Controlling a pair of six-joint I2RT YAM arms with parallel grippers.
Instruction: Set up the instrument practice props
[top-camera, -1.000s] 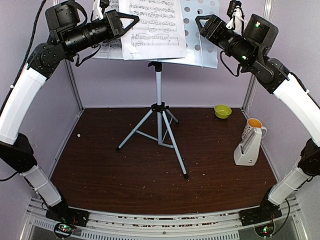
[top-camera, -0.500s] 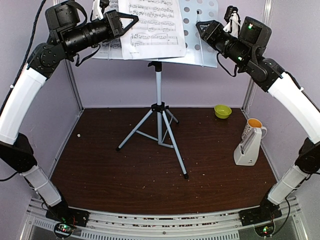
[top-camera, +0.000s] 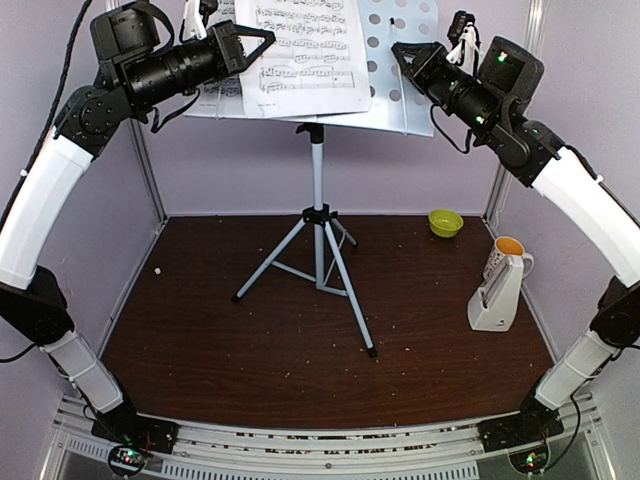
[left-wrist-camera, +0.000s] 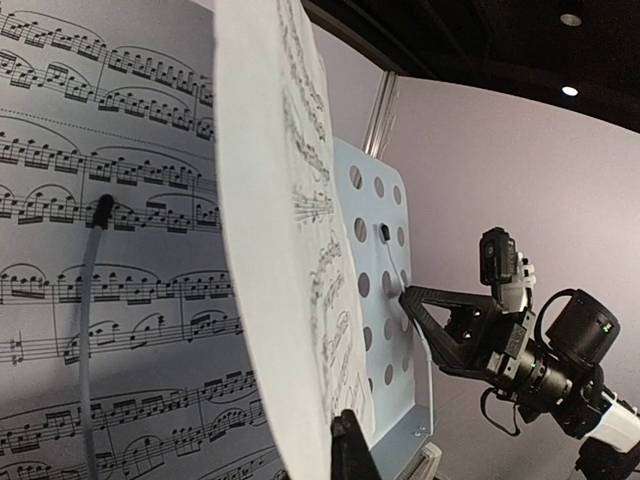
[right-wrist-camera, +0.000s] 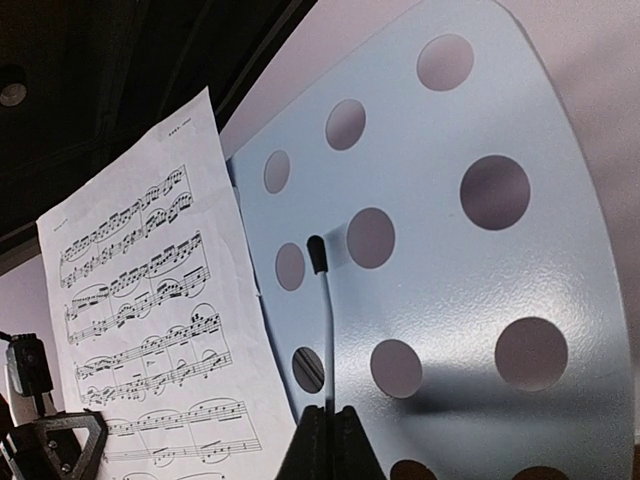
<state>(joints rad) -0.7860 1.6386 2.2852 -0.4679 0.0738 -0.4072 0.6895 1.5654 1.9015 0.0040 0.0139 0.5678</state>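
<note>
On the brown worktop (top-camera: 200, 350) the tripod music stand (top-camera: 318, 240) stands at centre, its perforated desk (top-camera: 405, 70) at the top edge carrying 2 sheet-music pages (top-camera: 300, 60). The left claw (top-camera: 270, 38), upper left, is clamped on the front sheet (left-wrist-camera: 270, 250). The right claw (top-camera: 399, 48), upper right, is closed before the bare desk. The metronome (top-camera: 497, 295) sits at lower right, just beside a mug (top-camera: 510, 246).

robot lab test cell, pale lilac panel walls (top-camera: 400, 170), metal frame posts (top-camera: 148, 170), dark brown tabletop (top-camera: 300, 350), mounting rail (top-camera: 320, 440)
</note>
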